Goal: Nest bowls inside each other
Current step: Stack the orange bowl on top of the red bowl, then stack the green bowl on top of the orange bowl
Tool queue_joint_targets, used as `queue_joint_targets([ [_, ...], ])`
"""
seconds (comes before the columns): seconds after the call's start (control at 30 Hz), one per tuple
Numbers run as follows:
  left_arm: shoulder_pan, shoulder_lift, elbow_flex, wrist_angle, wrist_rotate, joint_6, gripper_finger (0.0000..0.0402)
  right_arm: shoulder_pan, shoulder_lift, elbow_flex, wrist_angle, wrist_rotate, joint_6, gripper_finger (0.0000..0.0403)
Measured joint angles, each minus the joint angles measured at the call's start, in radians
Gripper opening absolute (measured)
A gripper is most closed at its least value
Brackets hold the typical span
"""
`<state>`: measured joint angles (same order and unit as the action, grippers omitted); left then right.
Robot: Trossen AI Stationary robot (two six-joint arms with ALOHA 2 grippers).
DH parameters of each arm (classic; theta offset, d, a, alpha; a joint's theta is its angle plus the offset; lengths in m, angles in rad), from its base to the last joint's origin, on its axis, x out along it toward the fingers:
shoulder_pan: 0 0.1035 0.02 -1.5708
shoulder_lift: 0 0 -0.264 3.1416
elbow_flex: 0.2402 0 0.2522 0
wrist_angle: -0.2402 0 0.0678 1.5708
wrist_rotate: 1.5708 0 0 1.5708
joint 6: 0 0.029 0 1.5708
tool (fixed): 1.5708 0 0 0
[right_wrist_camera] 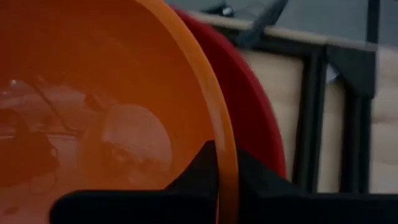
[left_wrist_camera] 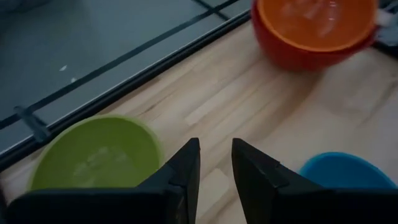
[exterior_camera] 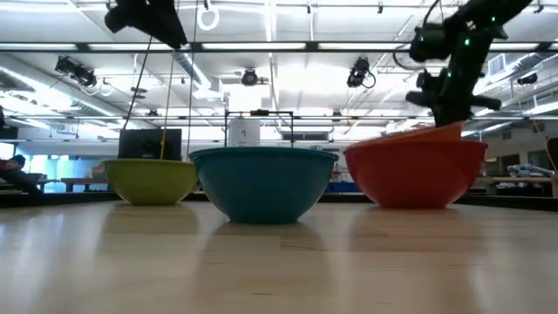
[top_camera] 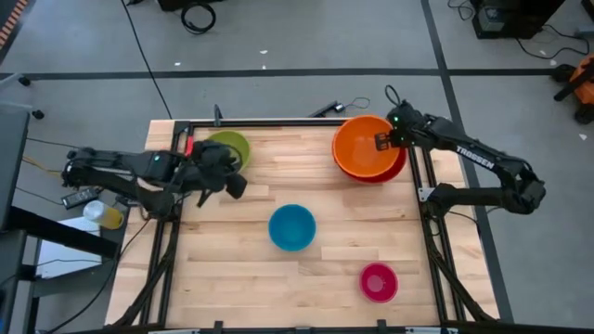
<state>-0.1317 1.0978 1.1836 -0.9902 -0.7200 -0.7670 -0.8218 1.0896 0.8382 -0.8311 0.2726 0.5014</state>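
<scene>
The orange bowl (top_camera: pixel 364 144) sits inside the red bowl (top_camera: pixel 385 173) at the table's far right. In the low view its rim (exterior_camera: pixel 418 133) is tilted above the red bowl's rim. My right gripper (top_camera: pixel 382 141) is shut on the orange bowl. The lime green bowl (top_camera: pixel 230 147) stands on its base at the far left. My left gripper (top_camera: pixel 238 186) hangs above the wood just on its near side, open, with nothing between its fingers (left_wrist_camera: pixel 186 163). On their bases stand the blue bowl (top_camera: pixel 292 227) at the centre and the magenta pink bowl (top_camera: pixel 378 282) at the near right. My right gripper holds the orange bowl by its rim (right_wrist_camera: pixel 225 140) on the side toward the table's right edge, one finger inside the bowl and one outside, between it and the red bowl (right_wrist_camera: pixel 252 118). The fingers slant down from the right. The orange bowl lies tilted inside the red one.
A black frame rail (top_camera: pixel 278 122) runs along the table's far edge, and more rails run down both sides (top_camera: pixel 429 232). A yellow and white object (top_camera: pixel 102 215) lies off the table at the left. Bare wood (top_camera: pixel 232 269) stretches across the near left.
</scene>
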Motion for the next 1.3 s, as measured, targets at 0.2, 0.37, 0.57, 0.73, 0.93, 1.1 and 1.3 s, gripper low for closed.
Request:
queue_joint_targets([
  [0.2,0.121,0.047,0.0,0.002,0.045,0.009,0.0096,-0.035,0.035,-0.072,0.052,-0.012,0.001,0.0106],
  [0.37,0.197,0.103,0.0,0.008,0.114,0.08,0.0096,-0.043,0.031,-0.067,0.067,-0.017,-0.025,0.0166],
  [0.57,0.283,0.203,0.0,0.03,0.261,0.182,0.0097,-0.045,-0.024,0.001,0.108,-0.028,-0.067,0.0206],
  [0.73,0.377,0.288,0.0,0.026,0.37,0.256,0.0125,-0.044,-0.071,0.034,0.22,-0.16,-0.123,0.0212],
  [0.93,0.465,0.369,0.0,0.018,0.472,0.255,0.0198,-0.016,-0.055,0.034,0.394,-0.482,-0.172,0.0211],
  [1.1,0.46,0.368,0.0,-0.006,0.463,0.232,0.0222,0.101,0.047,0.034,0.577,-0.514,-0.193,0.021],
  [1.3,0.425,0.274,0.0,-0.135,0.41,0.299,0.0222,0.291,0.269,0.034,0.854,-0.494,-0.241,0.021],
])
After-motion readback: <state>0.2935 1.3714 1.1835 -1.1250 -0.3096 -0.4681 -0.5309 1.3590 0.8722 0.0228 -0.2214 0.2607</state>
